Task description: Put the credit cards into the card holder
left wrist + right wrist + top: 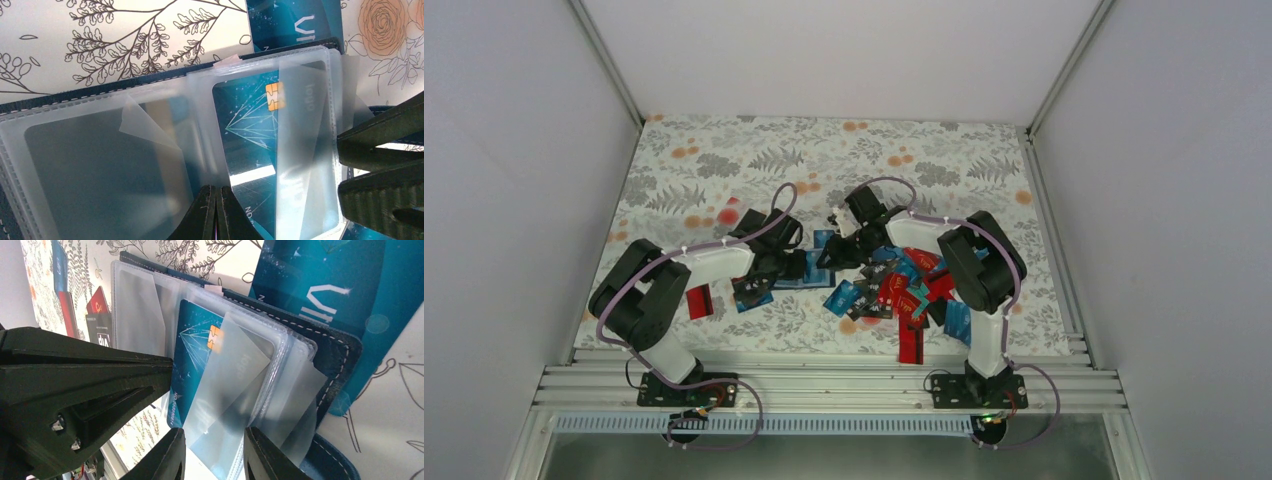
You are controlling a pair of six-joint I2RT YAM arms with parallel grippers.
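Clerk: Nearest row, by the arm bases?

Checker: One red card (911,345) at the near edge of the bench (724,150), just ahead of the right arm's base. A second red card (699,300) lies beside the left arm.

Clerk: Next row out?

Checker: A loose heap of credit cards (894,290) in blue, red, black and teal. They overlap, and the right arm partly covers them.

Clerk: The card holder?

Checker: Card holder (100,90): near mid-bench, left of the heap, lying open between the two hands. Dark navy cover with pale stitching, and clear sleeves (100,165) fanned inside. One teal card (250,125), gold chip showing, lies among the sleeves, partly covered by a loose leaf.

Clerk: Left hand?

Checker: Left hand (215,192): fingers pressed together with no gap seen, tips on the clear sleeves at the holder's middle. Whether a leaf is nipped between them cannot be told.

Clerk: Right hand?

Checker: Right hand (214,435): fingers narrowly apart, with a sleeve leaf and the teal card's end lying between them. Contact cannot be told.

Clerk: Beyond that?

Checker: A lettered teal card (295,22), white print, flat on the bench with the holder's far edge lying over it. Past it, bench patterned with leaves and flowers.
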